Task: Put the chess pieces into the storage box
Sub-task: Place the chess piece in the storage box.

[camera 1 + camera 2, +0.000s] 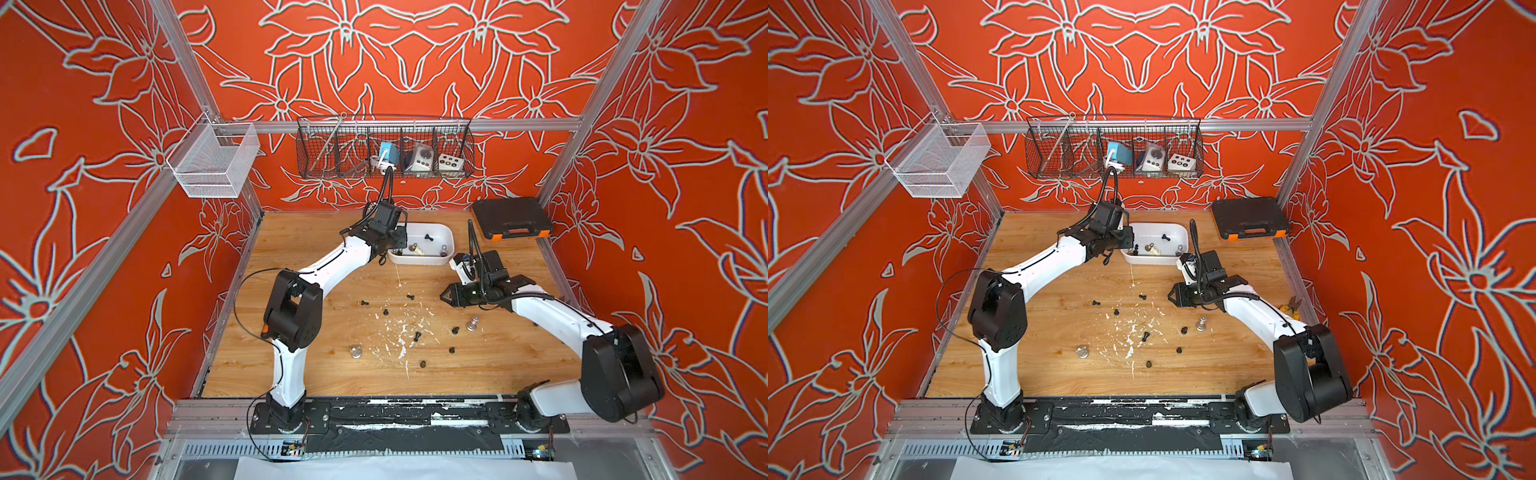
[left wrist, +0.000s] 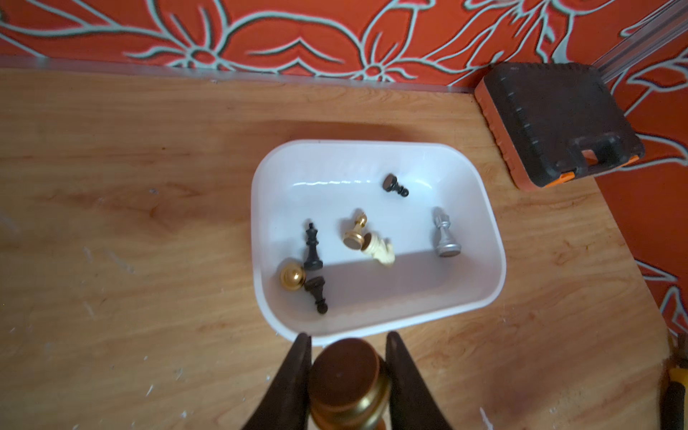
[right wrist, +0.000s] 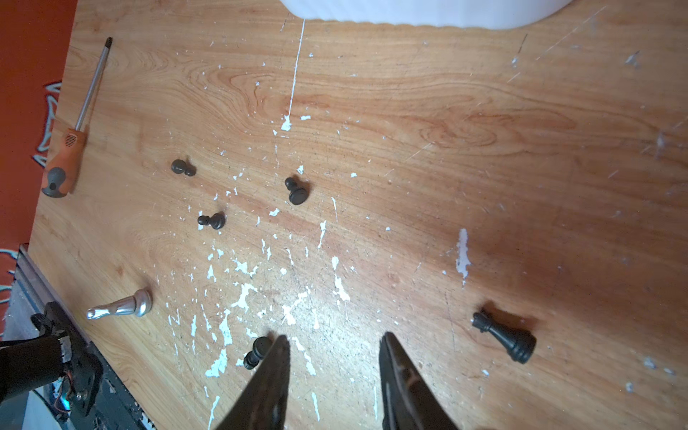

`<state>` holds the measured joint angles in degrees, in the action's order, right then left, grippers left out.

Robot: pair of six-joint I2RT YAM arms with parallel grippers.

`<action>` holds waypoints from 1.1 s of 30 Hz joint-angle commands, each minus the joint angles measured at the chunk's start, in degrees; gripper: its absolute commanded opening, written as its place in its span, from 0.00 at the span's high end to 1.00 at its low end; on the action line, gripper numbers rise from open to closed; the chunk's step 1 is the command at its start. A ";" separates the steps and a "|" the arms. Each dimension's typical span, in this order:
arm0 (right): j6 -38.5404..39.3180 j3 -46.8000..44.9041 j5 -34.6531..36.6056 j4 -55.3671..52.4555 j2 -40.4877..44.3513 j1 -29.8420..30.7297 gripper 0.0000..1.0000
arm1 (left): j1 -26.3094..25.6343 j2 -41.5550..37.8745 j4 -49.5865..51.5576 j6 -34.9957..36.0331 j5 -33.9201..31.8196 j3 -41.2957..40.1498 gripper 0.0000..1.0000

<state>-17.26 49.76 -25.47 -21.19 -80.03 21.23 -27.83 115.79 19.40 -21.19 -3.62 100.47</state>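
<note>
The white storage box (image 1: 420,262) sits at the back of the table, and also shows in the left wrist view (image 2: 376,144). In it lie several chess pieces: black ones, a cream one (image 2: 379,249), a silver one (image 2: 443,232) and gold ones (image 2: 355,232). My left gripper (image 2: 348,340) hangs at the box's near left rim (image 1: 386,253), shut on a gold chess piece (image 2: 346,376). My right gripper (image 3: 335,340) is open over the table (image 1: 446,296) with nothing between its fingers. Loose black pieces (image 1: 417,335) and silver ones (image 1: 472,323) (image 1: 355,352) lie scattered mid-table.
A black case with orange latches (image 1: 513,222) lies at the back right. An orange-handled screwdriver (image 3: 70,149) lies by the left table edge. Yellow-handled pliers (image 1: 1289,308) lie by the right wall. Wire baskets (image 1: 384,149) (image 1: 214,160) hang on the frame.
</note>
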 commanded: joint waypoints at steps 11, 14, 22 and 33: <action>-0.94 3.14 3.45 -4.70 2.60 0.12 0.58 | 3.22 13.80 3.11 1.69 2.82 15.26 0.69; -0.35 4.66 3.19 -6.84 1.33 0.12 0.58 | 3.73 16.12 2.00 1.18 3.90 17.21 0.69; 0.64 8.06 4.81 -10.22 -0.55 0.10 0.57 | 4.19 22.19 -0.50 2.68 6.32 22.11 0.69; 2.62 12.29 4.82 -13.53 -3.40 0.12 0.57 | 5.49 26.00 -3.77 1.44 6.64 23.70 0.68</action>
<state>-16.08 60.73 -21.45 -32.38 -82.65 21.23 -22.90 140.42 17.30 -19.46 2.72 123.00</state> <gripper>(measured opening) 0.426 0.322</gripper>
